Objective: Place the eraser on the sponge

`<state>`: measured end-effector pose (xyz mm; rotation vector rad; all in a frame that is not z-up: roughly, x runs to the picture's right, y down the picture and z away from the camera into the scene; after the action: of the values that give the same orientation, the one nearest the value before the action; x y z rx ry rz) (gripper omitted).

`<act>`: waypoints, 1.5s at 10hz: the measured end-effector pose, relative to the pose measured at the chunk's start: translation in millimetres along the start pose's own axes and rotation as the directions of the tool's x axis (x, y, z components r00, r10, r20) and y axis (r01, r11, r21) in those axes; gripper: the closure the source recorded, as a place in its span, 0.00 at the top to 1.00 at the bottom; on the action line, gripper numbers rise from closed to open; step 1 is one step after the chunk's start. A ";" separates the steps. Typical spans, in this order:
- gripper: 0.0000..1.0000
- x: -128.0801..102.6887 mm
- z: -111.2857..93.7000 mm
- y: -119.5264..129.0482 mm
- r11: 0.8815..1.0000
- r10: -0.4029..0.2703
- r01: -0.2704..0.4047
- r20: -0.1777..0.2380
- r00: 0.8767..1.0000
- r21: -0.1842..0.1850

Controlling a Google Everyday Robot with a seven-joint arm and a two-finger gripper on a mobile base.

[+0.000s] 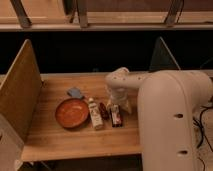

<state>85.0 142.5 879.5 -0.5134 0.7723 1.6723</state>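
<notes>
Now, gripper (118, 105): low over the table; it is spread.
Eraser (116, 117): on the wood just under the gripper, not on the sponge.
Sponge (75, 93): well to the gripper's left, behind the orange bowl (71, 113).
Risk: the dark-red item (104, 111) and the white bottle (95, 114) crowd the eraser's left, so an off-centre descent could knock or catch them.

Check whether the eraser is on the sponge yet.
Not on it. The eraser lies on the table; the sponge sits apart behind the bowl. The claw hangs over the eraser.
</notes>
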 end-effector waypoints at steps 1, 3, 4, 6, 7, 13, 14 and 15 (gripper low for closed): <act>0.80 1.8 5.2 -4.3 1.000 0.008 -0.008 -0.013 1.000 0.006; 0.72 2.1 14.3 -13.1 0.999 0.030 -0.030 -0.032 0.999 0.015; 0.64 1.7 15.7 -12.4 0.999 0.031 -0.030 -0.035 0.999 0.015; 0.42 -0.9 16.0 -6.0 1.000 0.011 -0.011 -0.027 1.000 0.014; 0.34 -1.6 15.5 -3.8 1.000 0.002 -0.002 -0.022 1.000 0.013; 0.00 10.0 -38.0 10.1 0.997 -0.073 0.071 0.069 0.995 0.024; 0.00 16.7 -63.3 19.5 0.992 -0.114 0.108 0.106 0.988 0.058; 0.00 23.2 -86.8 32.6 0.985 -0.158 0.147 0.140 0.977 0.086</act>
<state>42.1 91.5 811.0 -0.3832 0.6687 1.5141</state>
